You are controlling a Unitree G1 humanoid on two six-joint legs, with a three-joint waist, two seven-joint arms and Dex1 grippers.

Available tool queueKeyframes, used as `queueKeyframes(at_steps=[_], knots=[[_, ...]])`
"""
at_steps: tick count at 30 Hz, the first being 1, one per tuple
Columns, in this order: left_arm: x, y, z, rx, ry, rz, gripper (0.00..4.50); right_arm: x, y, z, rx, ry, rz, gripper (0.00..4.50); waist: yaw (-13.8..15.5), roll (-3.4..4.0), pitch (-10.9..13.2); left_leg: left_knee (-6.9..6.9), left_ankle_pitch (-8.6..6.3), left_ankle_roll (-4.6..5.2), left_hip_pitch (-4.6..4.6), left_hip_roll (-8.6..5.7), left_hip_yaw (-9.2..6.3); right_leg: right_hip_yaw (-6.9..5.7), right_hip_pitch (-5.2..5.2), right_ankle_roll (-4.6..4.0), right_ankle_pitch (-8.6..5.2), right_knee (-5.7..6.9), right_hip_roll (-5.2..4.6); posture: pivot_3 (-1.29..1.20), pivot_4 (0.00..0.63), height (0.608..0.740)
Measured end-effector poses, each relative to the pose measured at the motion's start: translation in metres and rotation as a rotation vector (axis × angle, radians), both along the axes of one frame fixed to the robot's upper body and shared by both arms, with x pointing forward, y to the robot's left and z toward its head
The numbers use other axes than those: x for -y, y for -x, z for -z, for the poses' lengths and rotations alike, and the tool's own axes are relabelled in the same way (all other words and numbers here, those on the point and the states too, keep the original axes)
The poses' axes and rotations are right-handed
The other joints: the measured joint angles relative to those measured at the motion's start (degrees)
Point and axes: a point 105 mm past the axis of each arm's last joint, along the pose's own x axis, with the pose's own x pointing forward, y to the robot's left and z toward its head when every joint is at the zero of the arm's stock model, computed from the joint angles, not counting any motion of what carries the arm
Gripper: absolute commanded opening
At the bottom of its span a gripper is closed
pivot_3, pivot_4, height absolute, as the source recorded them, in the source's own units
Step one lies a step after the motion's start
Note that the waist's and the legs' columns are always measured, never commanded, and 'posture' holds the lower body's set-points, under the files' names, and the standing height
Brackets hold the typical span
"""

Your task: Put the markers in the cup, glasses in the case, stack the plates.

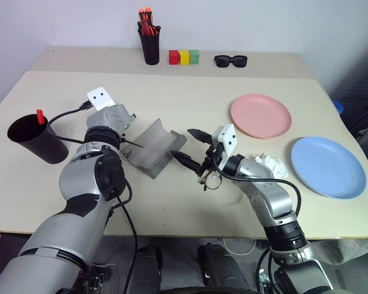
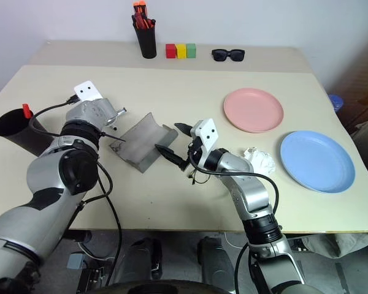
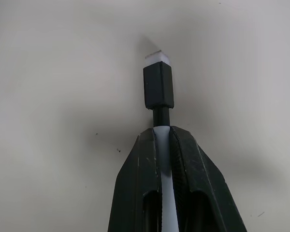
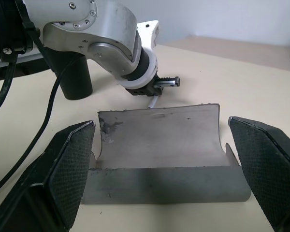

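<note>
My left gripper is shut on the white-barrelled marker, whose black end sticks out past the fingertips over the table. In the right wrist view, that gripper hangs just behind the open grey case. The black cup stands to the left with a red-capped marker in it. My right gripper is open beside the case, empty. The wire-framed glasses lie on the table under its wrist, partly hidden. The pink plate and blue plate lie apart at the right.
A crumpled white paper lies between my right arm and the blue plate. At the back stand a small black cup of orange-red pens, three coloured blocks and black sunglasses.
</note>
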Motion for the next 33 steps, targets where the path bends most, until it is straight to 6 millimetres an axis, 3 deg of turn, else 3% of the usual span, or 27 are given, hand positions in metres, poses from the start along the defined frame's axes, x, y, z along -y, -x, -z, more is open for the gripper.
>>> queueKeyframes(at_steps=[4, 7, 10, 11, 14, 17, 22, 27, 33], knots=[[-0.003, -0.010, -0.027, 0.156, -0.174, 0.055, 0.05, -0.001, 0.001, 0.000, -0.001, 0.000, -0.004, 4.50, 0.0, 0.00, 0.0, -0.01, 0.01, -0.02, -0.01, 0.00, 0.01, 0.00, -0.01, 0.00, 0.00, -0.01, 0.00, 0.00, 0.150, 0.722], [-0.010, -0.009, -0.075, 0.465, -0.348, 0.090, 0.05, -0.002, 0.002, -0.001, 0.006, 0.002, -0.012, 4.50, -0.3, 0.02, 0.0, -0.10, 0.22, -0.39, 0.00, 0.03, 0.06, 0.02, -0.05, -0.01, 0.00, -0.01, 0.00, 0.00, 0.150, 0.722], [-0.018, 0.013, -0.120, 0.722, -0.483, 0.090, 0.05, -0.005, 0.006, -0.005, 0.025, 0.006, -0.044, 4.50, -0.3, 0.03, 0.0, -0.15, 0.24, -0.44, 0.02, 0.06, 0.08, 0.04, -0.08, -0.02, 0.00, 0.00, 0.02, 0.00, 0.150, 0.722], [-0.027, 0.030, -0.135, 0.807, -0.562, 0.063, 0.05, -0.009, 0.009, -0.007, 0.034, 0.005, -0.068, 4.50, -0.5, 0.05, 0.0, -0.17, 0.24, -0.43, 0.03, 0.07, 0.10, 0.07, -0.08, -0.02, 0.00, 0.00, 0.02, 0.00, 0.150, 0.722], [-0.053, 0.073, -0.154, 0.901, -0.745, -0.039, 0.05, -0.014, 0.013, -0.010, 0.037, -0.004, -0.108, 4.50, -0.4, 0.06, 0.0, -0.11, 0.23, -0.41, 0.04, 0.08, 0.10, 0.09, -0.08, -0.02, 0.01, 0.06, 0.01, 0.00, 0.150, 0.722], [-0.083, 0.112, -0.154, 0.891, -0.854, -0.167, 0.05, -0.017, 0.016, -0.011, 0.030, -0.016, -0.139, 4.50, 0.0, 0.04, 0.0, -0.02, 0.07, -0.11, 0.04, 0.08, 0.08, 0.05, -0.03, -0.02, 0.01, 0.10, 0.00, 0.00, 0.150, 0.722], [-0.116, 0.150, -0.138, 0.806, -0.910, -0.291, 0.05, -0.029, 0.024, -0.015, 0.023, -0.052, -0.219, 4.50, 0.4, -0.09, -0.1, 0.08, 0.04, -0.06, 0.04, 0.07, 0.02, 0.00, 0.06, -0.03, 0.01, 0.09, -0.03, 0.00, 0.150, 0.722], [-0.124, 0.156, -0.116, 0.725, -0.895, -0.301, 0.05, -0.036, 0.028, -0.024, 0.045, -0.061, -0.273, 4.50, 0.2, -0.12, -0.1, 0.08, 0.04, -0.06, 0.06, 0.08, 0.00, -0.02, 0.07, -0.03, 0.01, 0.09, -0.02, 0.00, 0.150, 0.722], [-0.121, 0.154, -0.109, 0.717, -0.869, -0.284, 0.05, -0.038, 0.029, -0.022, 0.030, -0.065, -0.294, 4.50, 0.0, -0.12, -0.1, 0.07, 0.03, -0.05, 0.07, 0.09, 0.01, -0.02, 0.07, -0.04, 0.01, 0.09, -0.01, 0.00, 0.150, 0.722]])
